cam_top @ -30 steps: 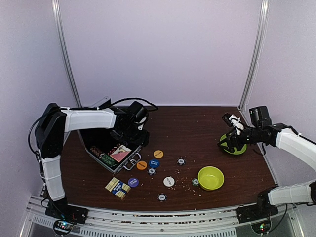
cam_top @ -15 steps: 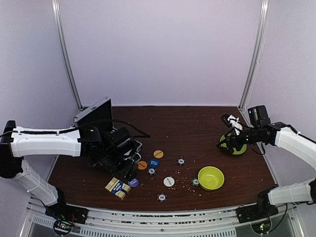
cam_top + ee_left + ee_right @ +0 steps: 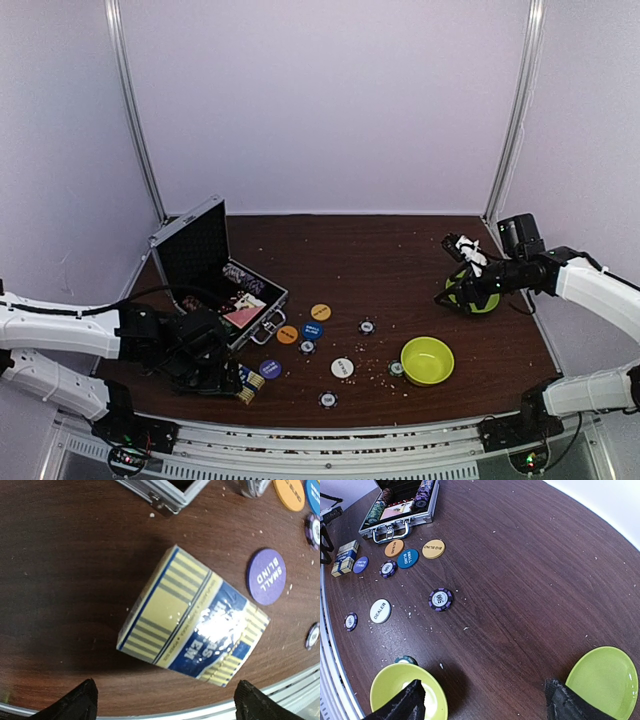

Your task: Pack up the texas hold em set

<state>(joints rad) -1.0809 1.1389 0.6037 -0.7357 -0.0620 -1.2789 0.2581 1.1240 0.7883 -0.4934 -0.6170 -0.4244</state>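
Note:
The silver case [image 3: 258,300] stands open at the left, lid [image 3: 192,243] upright, with chips and a card deck in it [image 3: 402,507]. A blue-and-yellow striped card deck [image 3: 192,622] lies on the table near the front edge, just ahead of my open left gripper [image 3: 167,702], which touches nothing. Beside it lies a purple small-blind button [image 3: 266,576]. Orange [image 3: 320,312], blue [image 3: 312,330] and white [image 3: 342,367] buttons and striped chips [image 3: 440,599] are scattered mid-table. My right gripper [image 3: 482,702] hangs open and empty over bare wood.
A lime-green bowl [image 3: 427,360] sits front right, with a chip [image 3: 397,369] against its left side. A lime-green plate [image 3: 472,297] lies under the right arm. Crumbs dot the wood. The table's metal front rail [image 3: 280,692] runs close in front of the deck.
My left arm swung from the case down to the front edge and now hovers at the card deck, its jaws opened wider. The right arm barely moved.

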